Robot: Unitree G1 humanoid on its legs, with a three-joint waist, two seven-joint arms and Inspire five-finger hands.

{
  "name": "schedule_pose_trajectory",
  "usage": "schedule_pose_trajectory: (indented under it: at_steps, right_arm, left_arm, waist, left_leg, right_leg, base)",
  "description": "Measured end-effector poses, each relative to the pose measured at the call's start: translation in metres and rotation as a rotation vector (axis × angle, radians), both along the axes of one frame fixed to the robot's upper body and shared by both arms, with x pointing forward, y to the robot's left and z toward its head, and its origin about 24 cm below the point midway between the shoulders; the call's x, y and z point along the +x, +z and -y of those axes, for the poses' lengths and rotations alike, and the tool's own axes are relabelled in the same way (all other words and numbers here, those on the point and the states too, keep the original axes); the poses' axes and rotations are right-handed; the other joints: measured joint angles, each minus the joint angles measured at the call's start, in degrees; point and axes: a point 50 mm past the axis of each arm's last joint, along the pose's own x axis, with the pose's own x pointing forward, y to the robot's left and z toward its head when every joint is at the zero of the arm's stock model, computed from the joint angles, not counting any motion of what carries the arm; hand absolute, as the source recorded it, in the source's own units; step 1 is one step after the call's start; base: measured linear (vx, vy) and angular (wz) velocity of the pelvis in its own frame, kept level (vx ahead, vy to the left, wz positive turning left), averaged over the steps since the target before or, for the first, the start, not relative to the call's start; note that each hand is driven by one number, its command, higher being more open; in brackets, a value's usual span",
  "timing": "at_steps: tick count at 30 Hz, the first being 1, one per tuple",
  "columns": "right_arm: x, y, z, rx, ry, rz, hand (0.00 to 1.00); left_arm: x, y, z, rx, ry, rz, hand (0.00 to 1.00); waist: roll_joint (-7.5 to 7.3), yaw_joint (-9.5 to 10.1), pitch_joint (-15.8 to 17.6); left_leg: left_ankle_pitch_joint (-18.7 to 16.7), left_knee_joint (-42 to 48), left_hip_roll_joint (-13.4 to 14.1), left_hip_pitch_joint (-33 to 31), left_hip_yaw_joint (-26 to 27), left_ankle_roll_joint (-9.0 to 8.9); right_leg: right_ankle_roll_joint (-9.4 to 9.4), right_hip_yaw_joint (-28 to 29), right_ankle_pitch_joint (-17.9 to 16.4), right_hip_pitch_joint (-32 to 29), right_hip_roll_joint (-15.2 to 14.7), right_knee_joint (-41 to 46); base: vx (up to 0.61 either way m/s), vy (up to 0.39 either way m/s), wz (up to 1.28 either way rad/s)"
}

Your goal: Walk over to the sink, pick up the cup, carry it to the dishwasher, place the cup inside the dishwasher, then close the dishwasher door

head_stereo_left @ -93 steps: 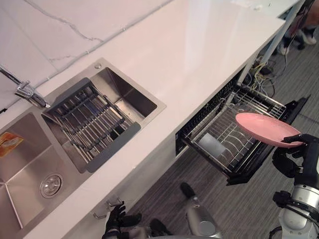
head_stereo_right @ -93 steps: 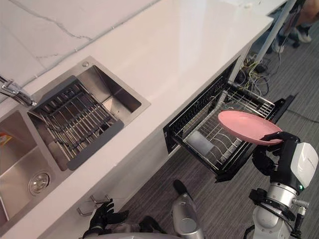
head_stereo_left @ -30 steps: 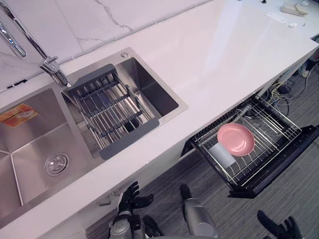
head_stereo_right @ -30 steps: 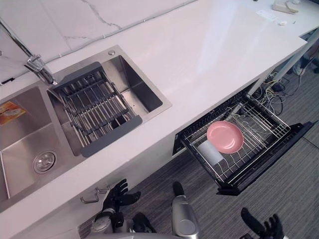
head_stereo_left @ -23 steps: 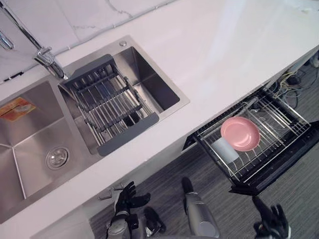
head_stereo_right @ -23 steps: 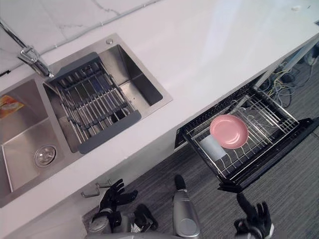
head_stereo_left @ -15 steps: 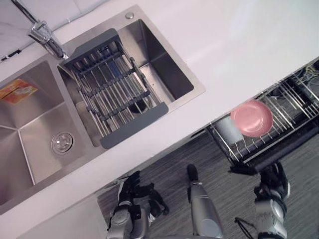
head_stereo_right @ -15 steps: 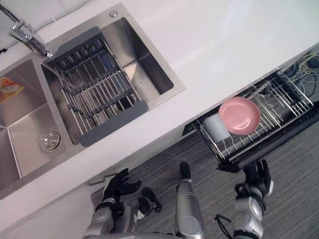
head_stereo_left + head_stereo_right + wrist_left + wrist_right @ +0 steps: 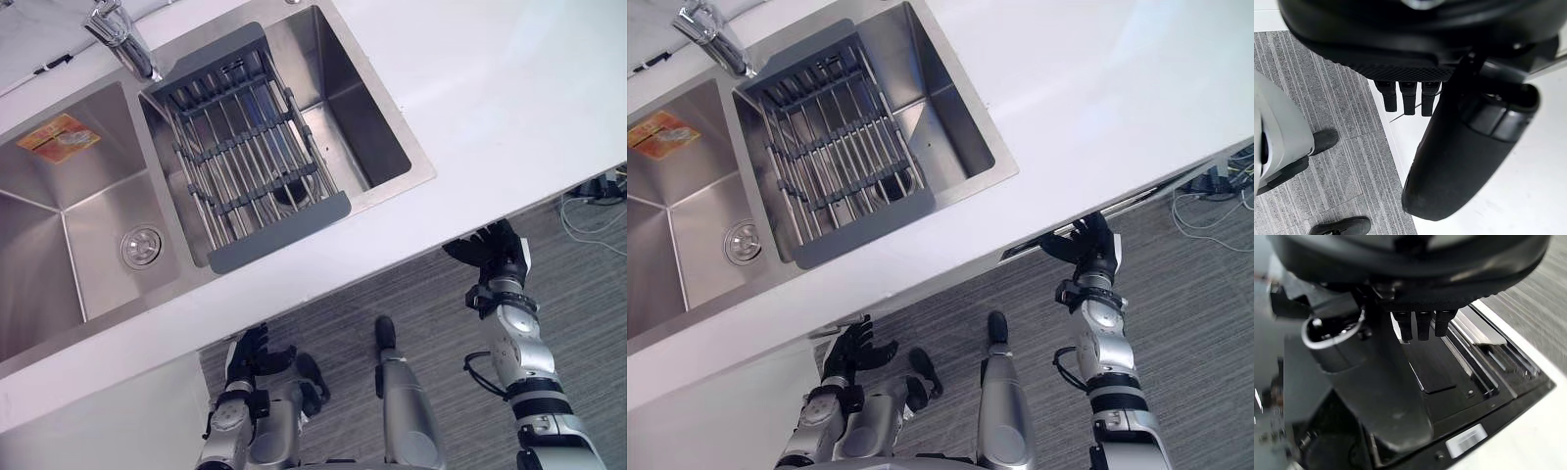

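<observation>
Under the front edge of the counter [image 9: 1097, 98], the right hand [image 9: 1083, 245], fingers straight and empty, meets the dark dishwasher door [image 9: 1449, 377], the cup presumably hidden behind it; a steady, square push until flush seems best, while the left hand [image 9: 854, 354] hangs open below the counter.

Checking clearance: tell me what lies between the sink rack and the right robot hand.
Left eye view: from the rack, open basin, the sink's rim, then bare counter down to the right robot hand.
</observation>
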Motion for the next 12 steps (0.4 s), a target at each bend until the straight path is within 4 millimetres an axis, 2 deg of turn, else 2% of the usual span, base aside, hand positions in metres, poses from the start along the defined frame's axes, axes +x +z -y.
schedule_pose_trajectory:
  at_steps: [6, 8, 12]
  right_arm:
    - [-0.012, -0.017, 0.018, -0.069, -0.032, -0.084, 0.90]
    - [-0.028, -0.033, 0.028, -0.093, -0.053, -0.151, 0.90]
    - [-0.066, -0.066, 0.041, -0.117, -0.095, -0.300, 0.90]
  left_arm:
    - [-0.006, -0.006, -0.011, 0.042, -0.019, -0.044, 0.90]
    - [-0.009, -0.008, -0.020, 0.065, -0.019, -0.064, 0.90]
    - [-0.018, -0.012, -0.033, 0.096, -0.015, -0.101, 0.90]
  waist:
    - [0.02, -1.33, -0.26]
    - [-0.10, -1.30, -1.31]
    - [-0.64, -0.92, -5.97]
  left_leg:
    - [3.96, -4.59, -1.25, 1.00, -7.26, -1.19]
    - [5.72, -7.11, -1.69, 2.51, -10.48, -1.72]
    - [7.87, -11.15, -1.82, 4.90, -14.96, -2.48]
  right_leg:
    - [-0.64, -6.68, 0.90, 5.18, -0.87, -4.93]
    - [-0.76, -9.65, 0.87, 7.97, -0.86, -6.57]
    - [-1.30, -14.55, 0.46, 12.39, -0.34, -9.50]
  base:
    - [-0.06, -0.071, 0.52]
    - [0.00, -0.072, 0.73]
    - [0.06, -0.034, 0.55]
